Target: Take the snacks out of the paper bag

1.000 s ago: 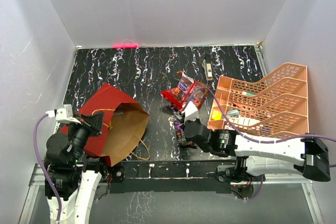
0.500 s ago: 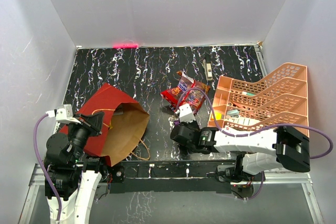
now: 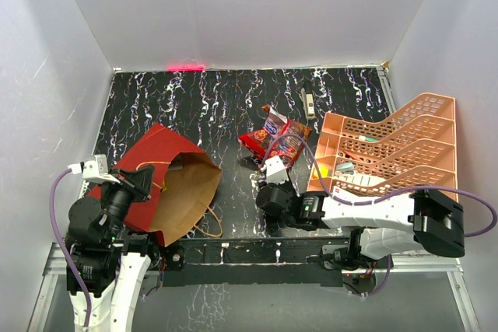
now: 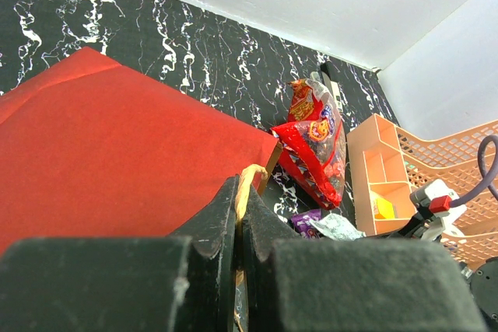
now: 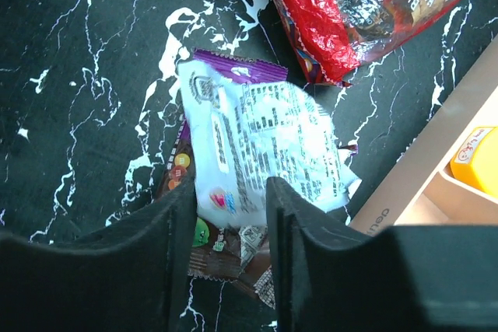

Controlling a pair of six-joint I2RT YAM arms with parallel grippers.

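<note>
The red paper bag [image 3: 148,153] lies on its side at the left, its brown mouth [image 3: 191,188] facing right. My left gripper [image 3: 150,183] is shut on its tan cord handle [image 4: 247,180]; the red bag wall [image 4: 117,138] fills the left part of the left wrist view. The snacks lie mid-table: red chip bags [image 3: 276,139] [image 4: 315,145] [image 5: 350,5], and nearer, a purple-edged silvery packet [image 5: 257,145] on a brown candy wrapper [image 5: 222,258]. My right gripper [image 3: 264,188] [image 5: 231,192] is open and low over these two, with the silvery packet's near end between its fingers.
The peach lattice tiered tray [image 3: 436,106] stands at the right, its edge [image 5: 420,184] close beside my right gripper, a yellow item [image 5: 476,162] in one compartment. A slim pen-like tool [image 3: 308,101] lies at the back. White walls enclose the table.
My right gripper has moved down, settling over the purple and brown packets. The left gripper and the bag have not moved.
</note>
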